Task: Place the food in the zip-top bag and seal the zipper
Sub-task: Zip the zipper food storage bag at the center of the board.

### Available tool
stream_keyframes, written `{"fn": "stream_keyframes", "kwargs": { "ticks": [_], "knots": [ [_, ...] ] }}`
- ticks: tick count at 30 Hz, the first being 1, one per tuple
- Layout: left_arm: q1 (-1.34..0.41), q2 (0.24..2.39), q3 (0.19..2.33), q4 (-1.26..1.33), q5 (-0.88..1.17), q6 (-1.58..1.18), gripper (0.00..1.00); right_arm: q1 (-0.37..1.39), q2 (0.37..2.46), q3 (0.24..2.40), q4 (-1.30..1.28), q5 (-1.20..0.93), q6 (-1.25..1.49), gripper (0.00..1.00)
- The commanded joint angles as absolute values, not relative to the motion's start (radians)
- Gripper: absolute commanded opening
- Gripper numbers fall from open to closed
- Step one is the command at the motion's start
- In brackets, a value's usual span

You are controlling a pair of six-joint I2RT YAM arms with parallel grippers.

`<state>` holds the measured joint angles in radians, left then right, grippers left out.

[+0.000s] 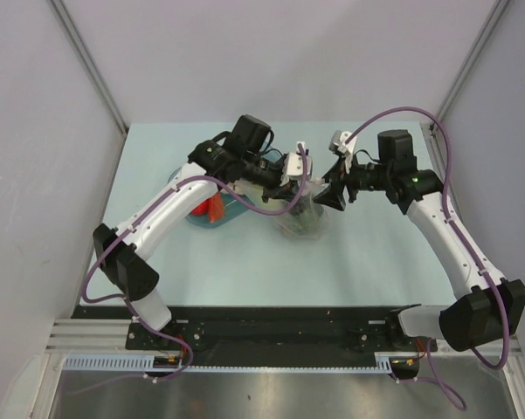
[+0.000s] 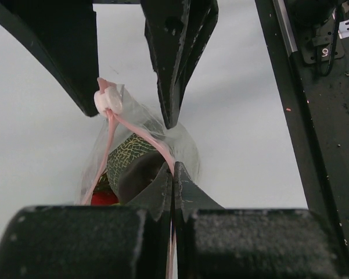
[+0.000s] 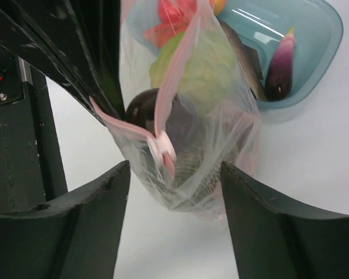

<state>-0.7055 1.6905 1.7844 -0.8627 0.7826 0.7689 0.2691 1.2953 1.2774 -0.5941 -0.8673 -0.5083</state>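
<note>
The zip-top bag [image 1: 304,218] stands mid-table, held up by its mouth edge. My left gripper [image 1: 295,170] is shut on the pink zipper [image 2: 165,152] strip, the jaws [image 2: 173,174] pressed together on it. A white slider [image 2: 108,102] sits on the strip at the far end. Inside the bag I see the dark green squash [image 2: 128,157], a red tomato [image 2: 103,197] and a light green apple [image 3: 191,64]. My right gripper [image 1: 330,194] is open and empty, with its fingers [image 3: 75,215] on either side of the bag [image 3: 203,145] and close to the slider [image 3: 162,151].
The blue oval tray [image 1: 196,218] lies left of the bag with a red piece [image 1: 212,208] in it. In the right wrist view the tray [image 3: 319,35] holds the purple eggplant [image 3: 279,64]. Grey walls close in both sides of the table.
</note>
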Motion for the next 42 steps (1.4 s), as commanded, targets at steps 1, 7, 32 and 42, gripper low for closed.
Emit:
{"fn": "stream_keyframes", "kwargs": {
  "ticks": [1, 7, 32, 42],
  "knots": [
    [-0.703, 1.697, 1.821, -0.864, 0.819, 0.811, 0.00, 0.282, 1.302, 1.284, -0.506, -0.899, -0.540, 0.56],
    [-0.677, 1.704, 1.827, -0.836, 0.827, 0.752, 0.00, 0.281, 1.281, 1.285, -0.575, -0.905, -0.612, 0.15],
    [-0.775, 1.654, 1.735, -0.498, 0.610, 0.646, 0.47, 0.273, 1.256, 1.284, -0.535, -0.899, -0.537, 0.00],
    [-0.775, 1.675, 1.755, -0.495, 0.676, 0.635, 0.36, 0.278, 1.255, 1.284, -0.543, -0.900, -0.552, 0.00]
  ]
}}
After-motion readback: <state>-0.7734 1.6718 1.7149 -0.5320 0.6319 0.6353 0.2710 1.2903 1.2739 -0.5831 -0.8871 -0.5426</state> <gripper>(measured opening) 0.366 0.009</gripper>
